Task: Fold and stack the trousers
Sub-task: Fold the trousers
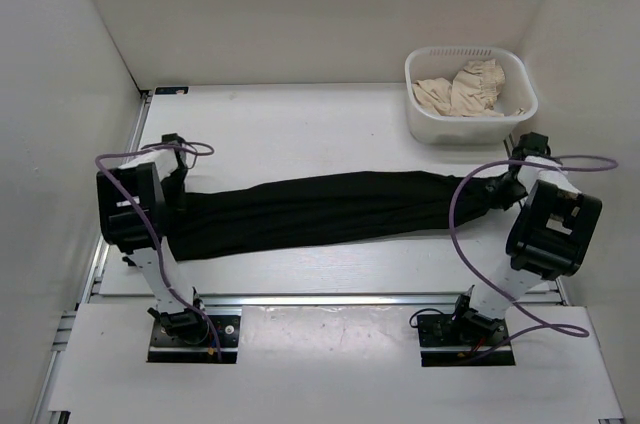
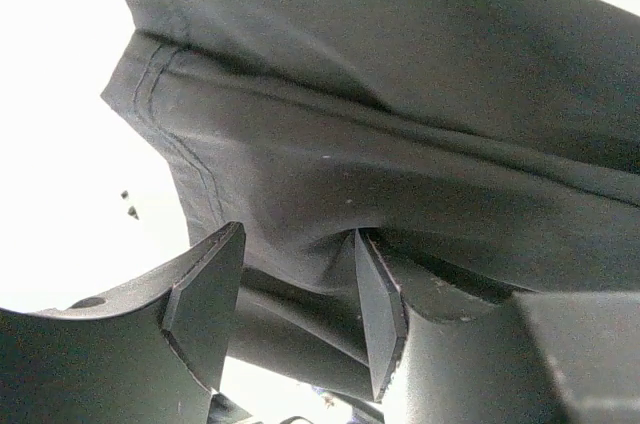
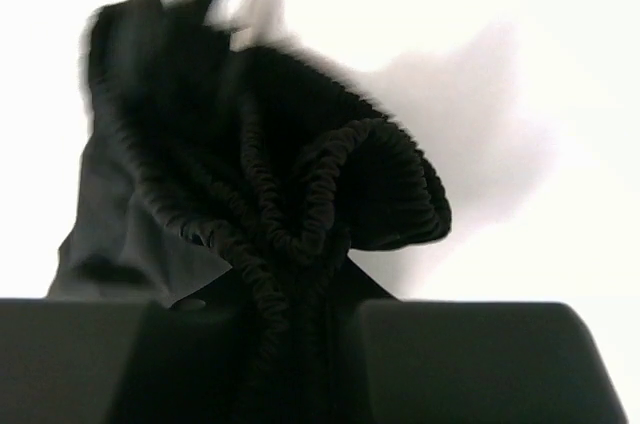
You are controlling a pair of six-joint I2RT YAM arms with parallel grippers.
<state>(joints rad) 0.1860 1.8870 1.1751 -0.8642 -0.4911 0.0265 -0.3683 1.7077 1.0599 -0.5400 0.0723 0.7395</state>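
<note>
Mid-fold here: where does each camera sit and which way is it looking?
Top external: above and behind the bases, looking down; both arms show, the trousers stretched between left gripper and right gripper.
Left wrist: on the left arm, facing a stitched hem beneath its fingers.
Right wrist: on the right arm, facing the bunched waistband between its fingers.
Shared: the trousers.

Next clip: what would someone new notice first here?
A pair of long black soft fabric trousers is stretched across the middle of the table, from one arm to the other. The left gripper is part open over the stitched hem end, and the right gripper clamps the gathered elastic waistband. At the far right corner, a white plastic basket holds a crumpled beige cloth garment.
</note>
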